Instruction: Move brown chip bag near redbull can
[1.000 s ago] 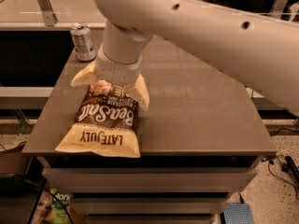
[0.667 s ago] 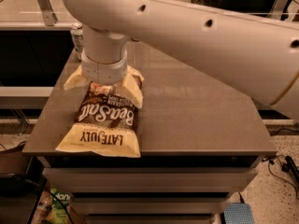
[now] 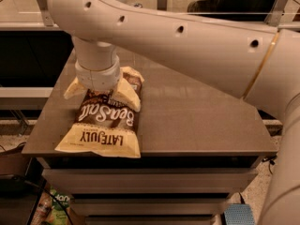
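Note:
The brown chip bag [image 3: 104,121] lies flat on the left part of the brown table [image 3: 197,121], its pale "LATE JULY" end toward the front edge. The gripper [image 3: 97,89] comes straight down over the far end of the bag, right at its surface; the tips show on both sides of the white wrist. The thick white arm [image 3: 187,36] sweeps across the top of the view from the right. The redbull can is hidden behind the arm and does not show.
The table's front edge [image 3: 150,153] runs just below the bag. Under it are drawer-like shelves [image 3: 150,179]. Colourful packages [image 3: 54,210] lie on the floor at lower left. A dark shelf [image 3: 33,60] stands behind the table on the left.
The arm has swung left and lower across the view, and now covers the silver can seen at the table's back left a second ago. The bag has stayed in place.

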